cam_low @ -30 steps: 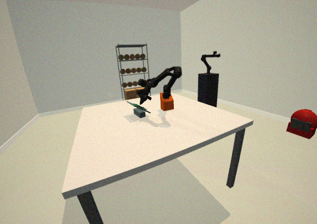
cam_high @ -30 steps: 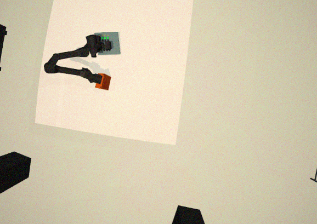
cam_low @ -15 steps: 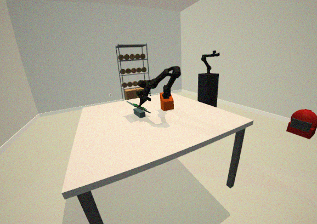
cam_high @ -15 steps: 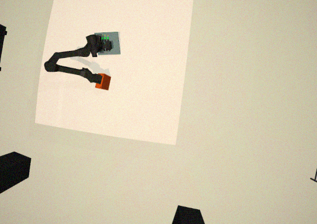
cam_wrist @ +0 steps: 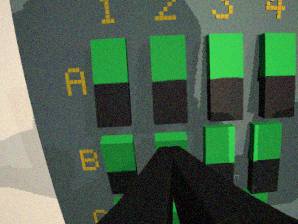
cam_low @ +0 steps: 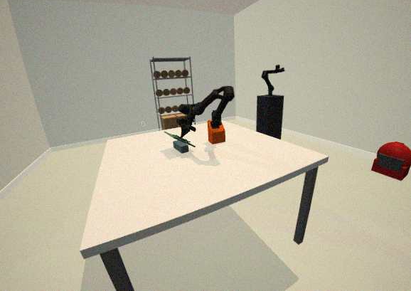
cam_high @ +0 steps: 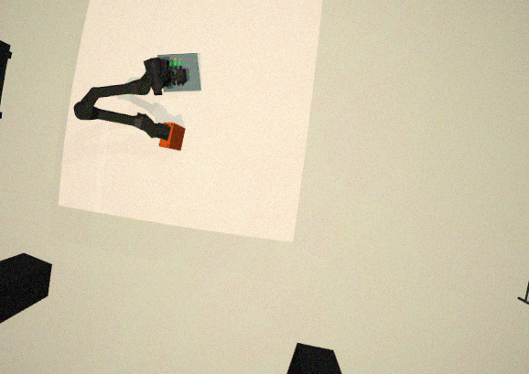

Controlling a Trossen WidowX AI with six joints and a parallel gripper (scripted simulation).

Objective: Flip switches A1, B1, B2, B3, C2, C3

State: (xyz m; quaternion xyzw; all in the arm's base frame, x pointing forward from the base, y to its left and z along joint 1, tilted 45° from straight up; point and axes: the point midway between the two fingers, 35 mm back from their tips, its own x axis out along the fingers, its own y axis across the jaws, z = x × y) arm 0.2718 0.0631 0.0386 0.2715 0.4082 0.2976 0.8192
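Note:
The tilted grey panel (cam_high: 194,64) (cam_low: 190,144) (cam_wrist: 37,60) carries green-and-black switches. In the wrist view, A1 (cam_wrist: 110,80), A2 (cam_wrist: 169,77), A3 (cam_wrist: 225,75) and A4 (cam_wrist: 278,74) show whole, green half far, dark half near. B1 (cam_wrist: 118,155) shows a lighter strip along its far edge, its dark half partly covered. B2 (cam_wrist: 171,137) shows only its far green part. B3 (cam_wrist: 219,145) and B4 (cam_wrist: 265,155) show green far halves. My gripper (cam_wrist: 169,156) (cam_low: 182,136) is shut and empty, its tips over B2; contact cannot be told. Row C is mostly hidden behind the fingers.
The panel rests on a grey block (cam_low: 180,146) on the white table (cam_high: 229,114) (cam_low: 160,188). The arm's orange base (cam_high: 175,137) (cam_low: 216,135) stands beside the panel. The arm's shadow falls across the panel and table. A shelf rack (cam_low: 172,59) stands beyond the table.

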